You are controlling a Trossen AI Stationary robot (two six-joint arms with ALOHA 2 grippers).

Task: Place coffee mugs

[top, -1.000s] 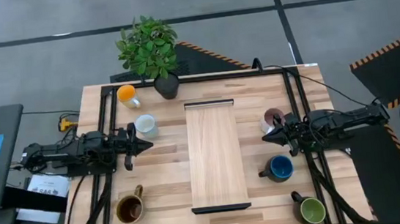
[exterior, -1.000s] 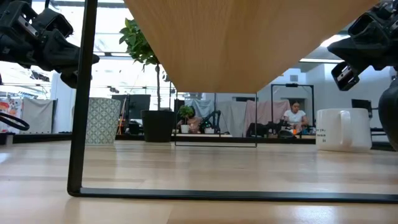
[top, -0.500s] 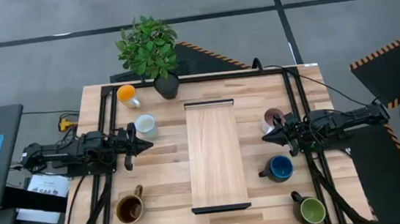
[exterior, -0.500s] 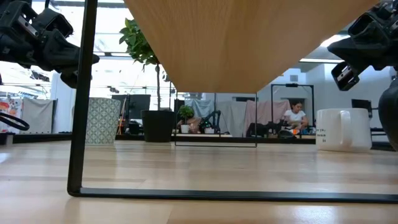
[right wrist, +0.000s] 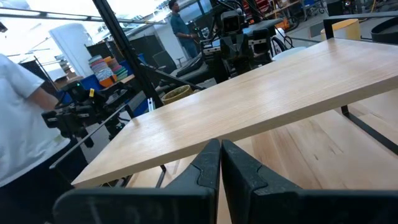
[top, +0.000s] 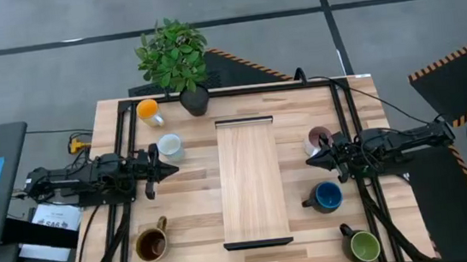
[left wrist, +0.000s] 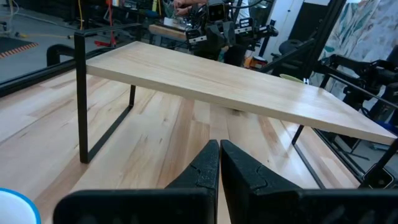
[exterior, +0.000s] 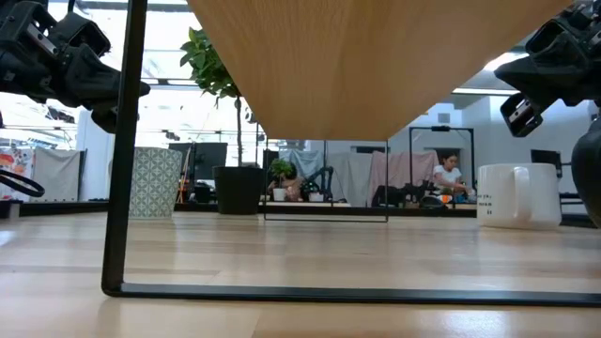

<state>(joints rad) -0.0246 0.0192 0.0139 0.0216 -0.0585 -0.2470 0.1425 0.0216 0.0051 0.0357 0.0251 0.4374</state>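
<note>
Both arms idle, left gripper (top: 168,166) and right gripper (top: 312,161) fingers pressed together. Six coffee mugs (top: 169,146) sit along tabletop side edges. Spread fingers first, then approach nearest mug's rim squarely.

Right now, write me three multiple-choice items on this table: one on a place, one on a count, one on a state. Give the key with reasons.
1. The orange mug stands beside:
A. the plant pot
B. the green mug
C. the brown mug

2. Mugs on the shelf:
A. two
B. none
C. six

3. The left gripper is:
A. shut on a mug
B. wide open
C. shut, holding nothing

Key: 1 A, the high view shows both at the far left corner. 2 B, the shelf top is bare and all six mugs sit on the table. 3 C, the left wrist view shows its fingers together with nothing between.
</note>
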